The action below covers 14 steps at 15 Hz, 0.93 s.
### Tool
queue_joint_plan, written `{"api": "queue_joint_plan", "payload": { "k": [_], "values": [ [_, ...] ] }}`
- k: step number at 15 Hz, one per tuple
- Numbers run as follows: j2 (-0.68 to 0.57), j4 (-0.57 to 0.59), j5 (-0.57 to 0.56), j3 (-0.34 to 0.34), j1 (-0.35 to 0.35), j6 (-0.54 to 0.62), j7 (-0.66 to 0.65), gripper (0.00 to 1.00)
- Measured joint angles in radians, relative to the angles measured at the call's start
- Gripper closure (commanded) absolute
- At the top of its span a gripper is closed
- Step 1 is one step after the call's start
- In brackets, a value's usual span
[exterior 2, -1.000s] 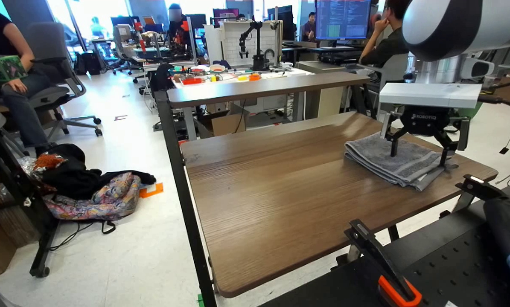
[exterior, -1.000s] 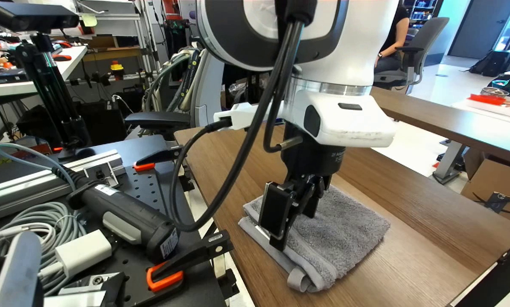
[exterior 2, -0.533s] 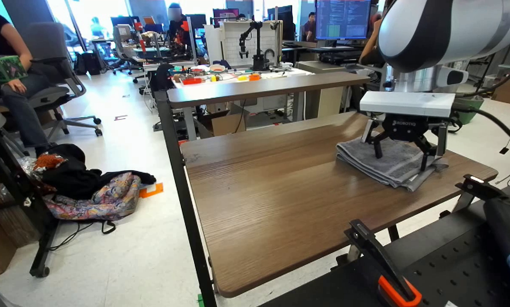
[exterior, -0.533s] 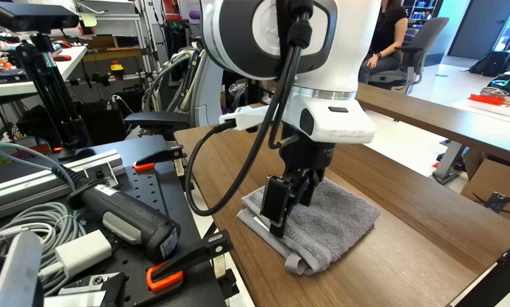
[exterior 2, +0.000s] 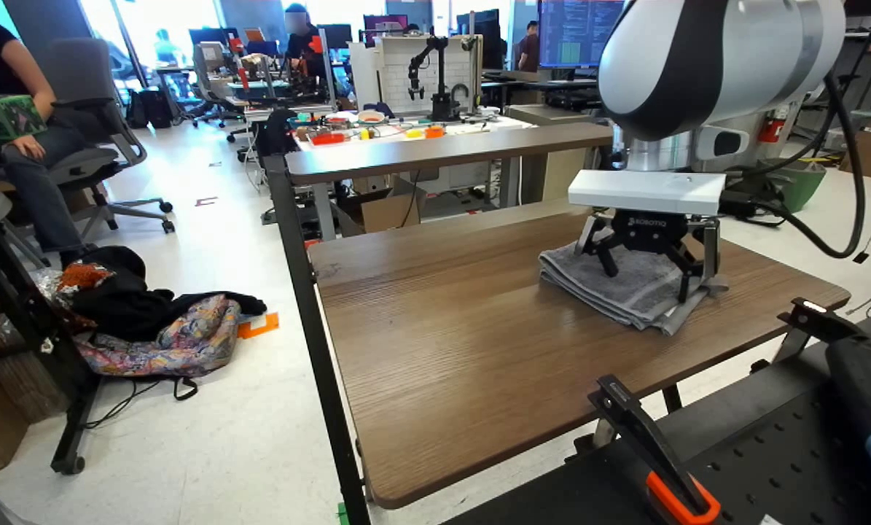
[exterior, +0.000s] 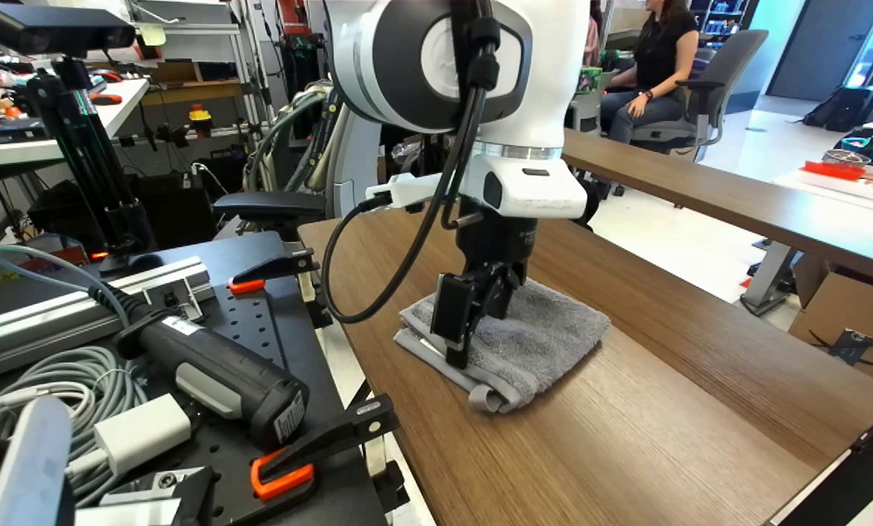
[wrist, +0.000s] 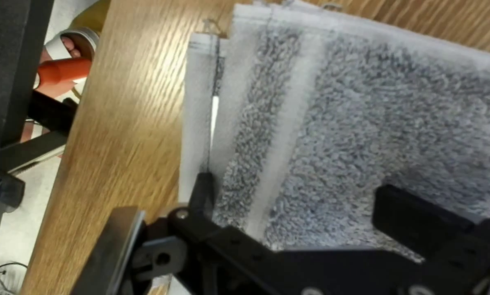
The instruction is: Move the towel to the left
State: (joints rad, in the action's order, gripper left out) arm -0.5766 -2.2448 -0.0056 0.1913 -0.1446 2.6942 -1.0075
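Note:
The towel is grey, folded and lies flat on the brown table. It shows in both exterior views (exterior: 557, 332) (exterior 2: 599, 288) and fills much of the wrist view (wrist: 343, 123). My gripper (exterior: 478, 334) points down over it with its fingers spread wide apart; it also shows in the other exterior view (exterior 2: 646, 284) and the wrist view (wrist: 295, 184). Both fingertips touch or press on the towel's top. One fingertip is by the layered, hemmed edge, the other farther in on the fluffy part. No cloth is pinched between the fingers.
The brown table (exterior 2: 464, 350) has a raised shelf (exterior 2: 450, 152) along its far side. A black perforated bench (exterior: 224, 321) with orange-and-black clamps (exterior: 283, 475) stands beside the near edge. A black cable (exterior: 378, 292) hangs in a loop from the arm.
My gripper and the towel have moved together across the table, leftward in an exterior view and farther from the camera in the other. The fingers have stayed spread.

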Motion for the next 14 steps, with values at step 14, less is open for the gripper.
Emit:
{"api": "queue_joint_plan", "payload": {
  "k": [14],
  "values": [
    [-0.053, 0.092, 0.000, -0.095, -0.185, -0.005, -0.193, 0.00]
  ]
}}
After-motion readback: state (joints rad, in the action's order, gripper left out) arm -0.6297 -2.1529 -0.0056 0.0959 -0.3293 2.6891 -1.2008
